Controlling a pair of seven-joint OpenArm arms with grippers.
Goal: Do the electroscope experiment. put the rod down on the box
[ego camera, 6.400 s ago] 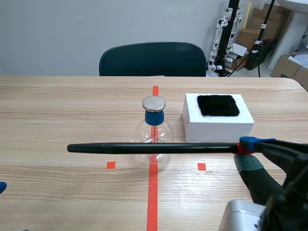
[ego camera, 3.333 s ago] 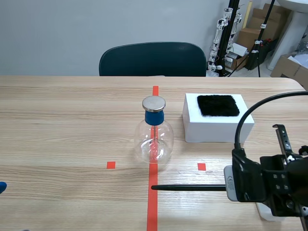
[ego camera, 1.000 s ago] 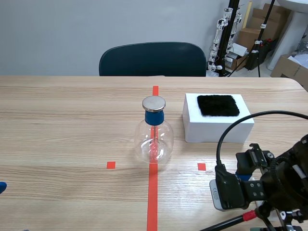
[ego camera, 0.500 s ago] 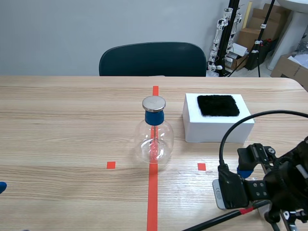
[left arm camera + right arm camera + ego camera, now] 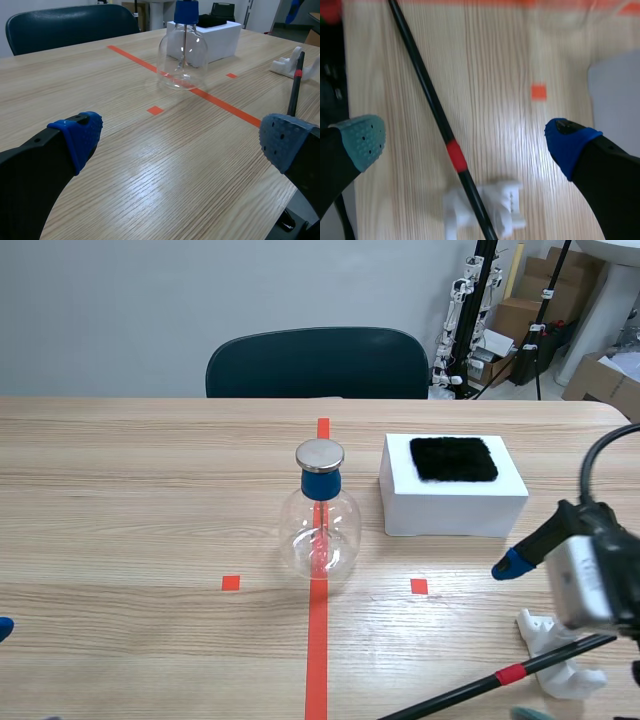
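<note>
The black rod with its red band lies slanted near the table's front edge. Its banded end rests on a small white stand, apart from the white box with the black fur pad. My right gripper hovers open above the rod and stand, one finger on each side, touching neither. The glass electroscope flask with its blue neck and metal cap stands on the red line. My left gripper is open low over the table at the left, and holds nothing.
A dark chair stands behind the table's far edge. Cardboard boxes and stands fill the back right corner. In the left wrist view the flask, the box and the rod lie well ahead.
My right gripper has come down, opened and let go of the rod. The rod now lies on the white stand and the table.
</note>
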